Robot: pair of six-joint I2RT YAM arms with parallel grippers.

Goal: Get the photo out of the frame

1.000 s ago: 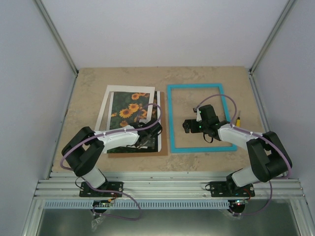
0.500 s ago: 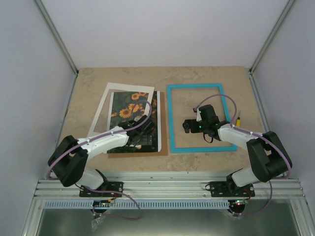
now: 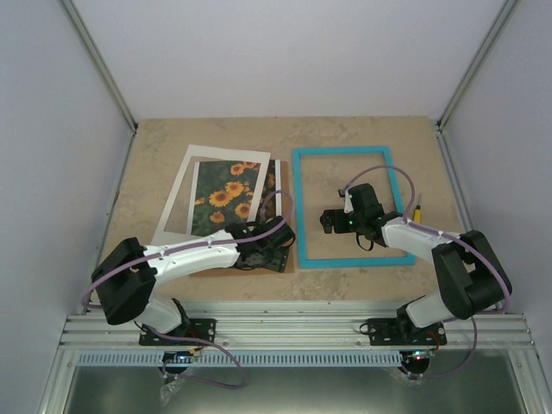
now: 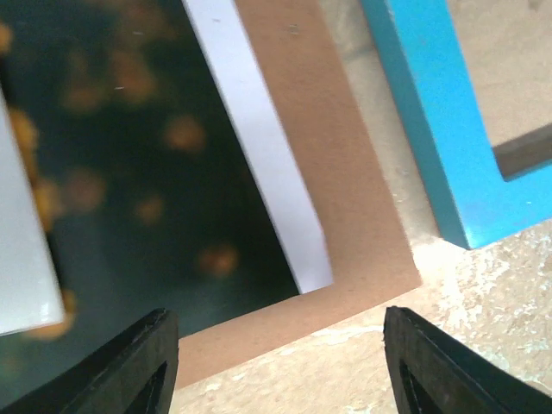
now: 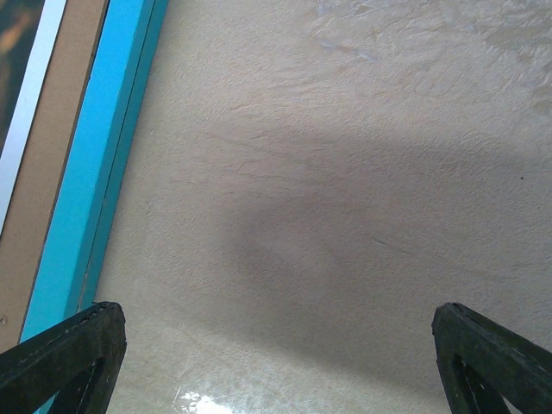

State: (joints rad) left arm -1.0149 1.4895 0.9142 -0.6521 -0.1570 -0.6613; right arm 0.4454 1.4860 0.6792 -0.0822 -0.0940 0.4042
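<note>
- The photo (image 3: 226,194) lies face up on the brown backboard (image 4: 345,198) at the left of the table (image 3: 216,134). It is already out of the turquoise frame (image 3: 297,207), which lies empty just to the right, a strip of table between the two.
- A white mat (image 3: 178,200) sits askew over the photo. Its window shows the blooms and its edge overlaps the print's right side.
- The left pincer (image 4: 278,315) hovers over the photo's near right corner with its jaws apart and nothing between them. The right pincer (image 5: 276,310) hangs wide open over bare table inside the frame and holds nothing.
- The step in hand looks to be lifting the print off the backboard by that corner.
- The corner sits inset from the board's edge, so nothing overhangs for a finger to get under. Come down with one finger on the white margin and drag the print toward the board's near edge until it juts past, then pinch.
- Aim at the white edge, not the brown board. Closing across both would lift them together.
- Keep the pull low and flat. A thin print will likely crease if lifted steeply from one corner.
- The mat may ride along, so draw the print out from under it, toward the near right.
- The right pincer could pin the backboard so it does not slide.
</note>
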